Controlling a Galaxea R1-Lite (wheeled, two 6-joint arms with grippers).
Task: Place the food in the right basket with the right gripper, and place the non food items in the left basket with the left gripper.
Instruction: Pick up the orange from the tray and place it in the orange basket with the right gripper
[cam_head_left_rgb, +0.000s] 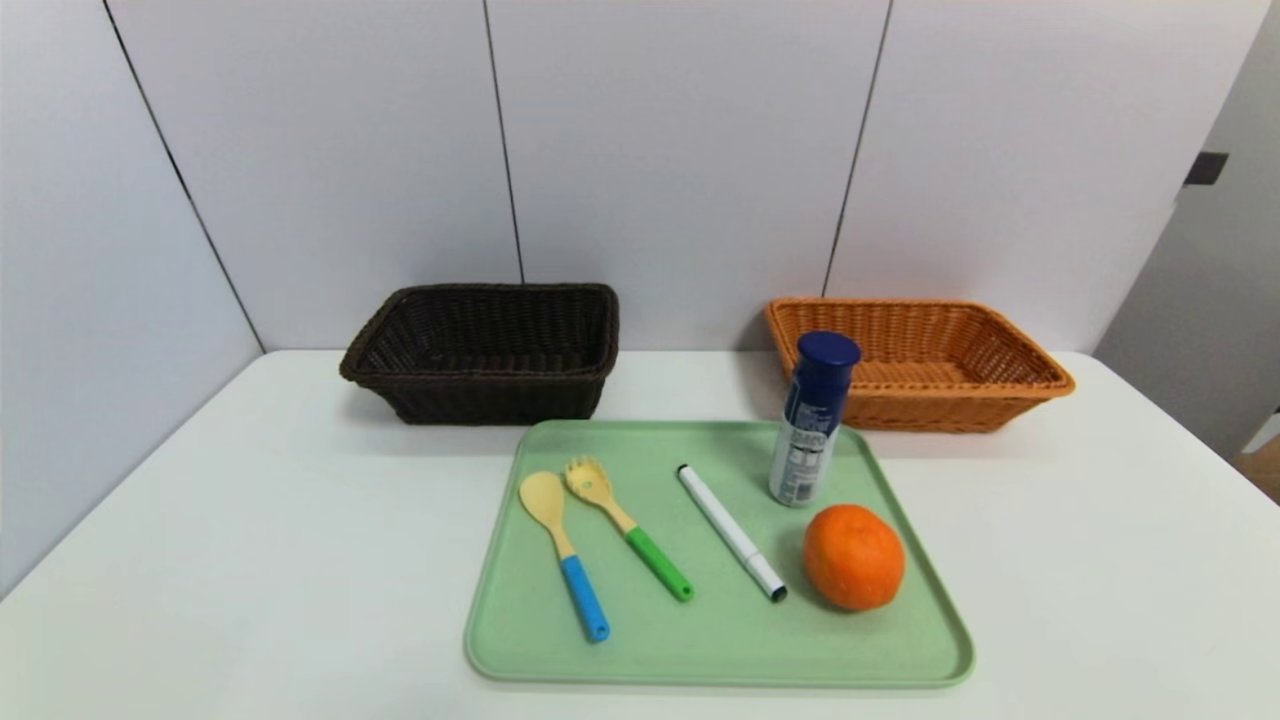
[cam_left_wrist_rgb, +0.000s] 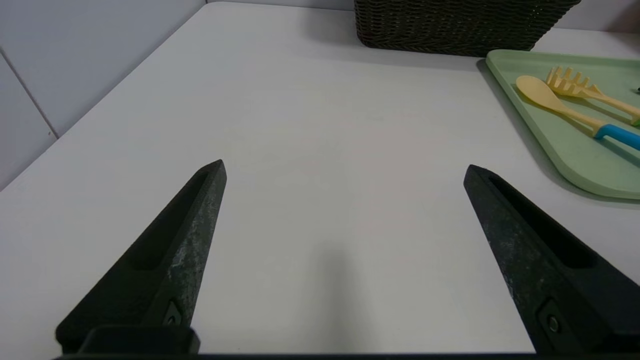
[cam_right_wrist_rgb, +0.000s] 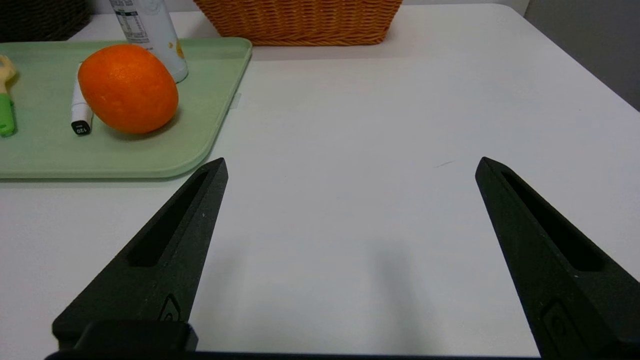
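Observation:
On a green tray (cam_head_left_rgb: 720, 650) lie a yellow spoon with a blue handle (cam_head_left_rgb: 565, 550), a yellow fork with a green handle (cam_head_left_rgb: 628, 540), a white marker (cam_head_left_rgb: 731, 532) and an orange (cam_head_left_rgb: 854, 557); a white-and-blue bottle (cam_head_left_rgb: 812, 420) stands upright behind the orange. The dark brown left basket (cam_head_left_rgb: 485, 350) and the orange-tan right basket (cam_head_left_rgb: 915, 362) sit at the back. Neither arm shows in the head view. My left gripper (cam_left_wrist_rgb: 345, 167) hangs open over bare table, left of the tray (cam_left_wrist_rgb: 575, 145). My right gripper (cam_right_wrist_rgb: 351, 162) is open over bare table, right of the orange (cam_right_wrist_rgb: 128, 88).
The white table (cam_head_left_rgb: 250, 560) ends at grey wall panels behind and to the left. Both baskets look empty. The left wrist view catches the dark basket's side (cam_left_wrist_rgb: 460, 25), the spoon (cam_left_wrist_rgb: 560, 102) and the fork (cam_left_wrist_rgb: 580, 90); the right wrist view shows the orange-tan basket (cam_right_wrist_rgb: 300, 20).

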